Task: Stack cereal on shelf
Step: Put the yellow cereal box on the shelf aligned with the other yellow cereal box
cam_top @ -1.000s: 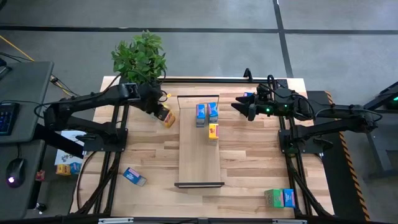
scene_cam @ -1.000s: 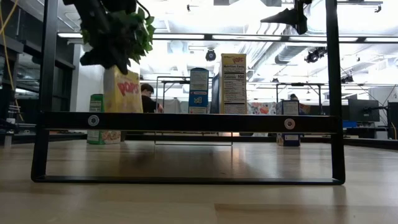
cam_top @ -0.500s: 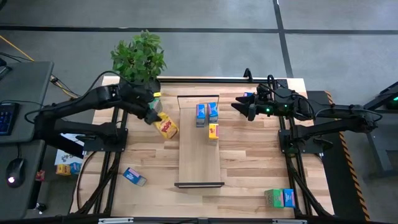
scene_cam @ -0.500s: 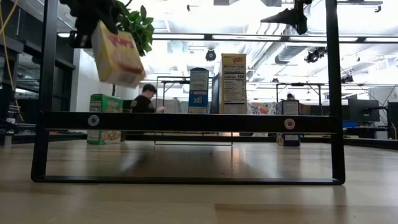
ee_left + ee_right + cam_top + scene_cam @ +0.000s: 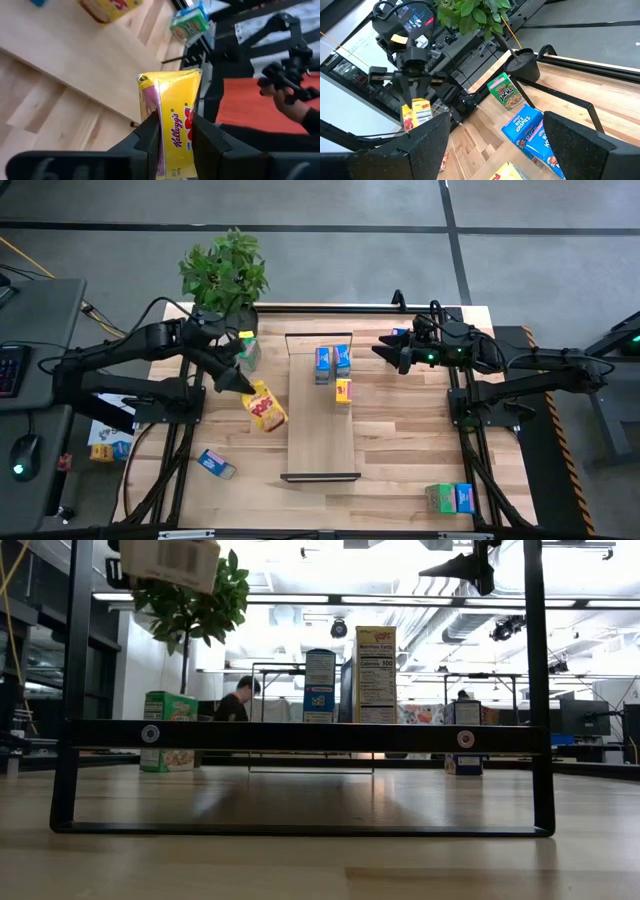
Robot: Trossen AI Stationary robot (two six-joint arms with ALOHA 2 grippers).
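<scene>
My left gripper (image 5: 238,381) is shut on a yellow cereal box with red marks (image 5: 264,407), held high over the table just left of the shelf (image 5: 322,430). Only the box's barcoded bottom (image 5: 170,558) shows in the low view. The shelf is a long light-wood board with black end brackets (image 5: 300,735). Two blue boxes (image 5: 332,361) and a yellow one (image 5: 343,390) stand on the board's far part. My right gripper (image 5: 386,351) is open and empty, above the table right of the shelf's far end. My left gripper pinches the yellow box between its two fingers (image 5: 148,134) at one end of the box (image 5: 172,145), one finger on each of two opposite faces. The fingers come from above, slanting. The box is lifted clear and hangs tilted below them (image 5: 416,113).
A potted plant (image 5: 226,272) stands at the far left corner, with a green box (image 5: 505,92) beside its pot. A blue box (image 5: 216,464) lies near left; a green and a blue box (image 5: 448,498) stand near right. A person (image 5: 237,700) sits beyond the table.
My left gripper has carried the yellow box up and toward the table's near edge, staying left of the shelf. The box has gone from nearly upright and low to tilted and much higher. The green box by the plant has come into sight behind it.
</scene>
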